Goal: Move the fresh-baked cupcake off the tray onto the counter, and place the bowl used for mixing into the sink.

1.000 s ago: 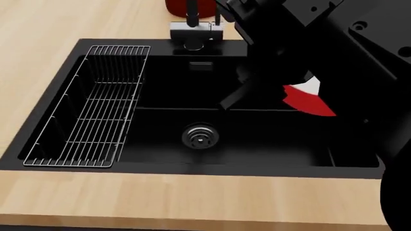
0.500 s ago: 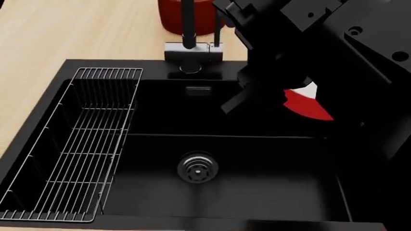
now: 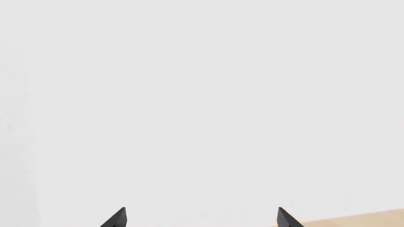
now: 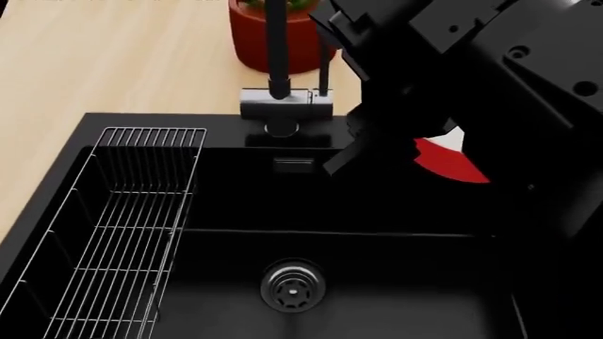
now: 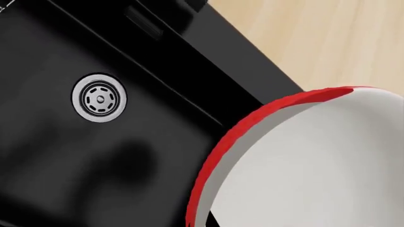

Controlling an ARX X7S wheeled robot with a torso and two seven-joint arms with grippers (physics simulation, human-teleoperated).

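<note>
The red bowl (image 5: 303, 165) hangs over the black sink (image 4: 377, 282), apparently pinched at its rim by the right gripper's jaws, though hidden; rigid and glossy, it looks slippery, so the thin rim suits holding.

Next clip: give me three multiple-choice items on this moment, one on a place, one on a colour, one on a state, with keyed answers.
1. Where is the bowl?
A. held above the sink's right side
B. lying in the wire rack
C. on the counter beside the plant pot

2. What colour is the bowl's inside?
A. black
B. white
C. yellow

3. How does the left end effector stand?
A. shut on a cupcake
B. shut on the faucet
C. open, holding nothing

Answers:
1 A: the right wrist view shows the bowl above the sink, its rim over the basin.
2 B: red rim, white interior.
3 C: its fingertips stand wide apart against a blank wall.
</note>
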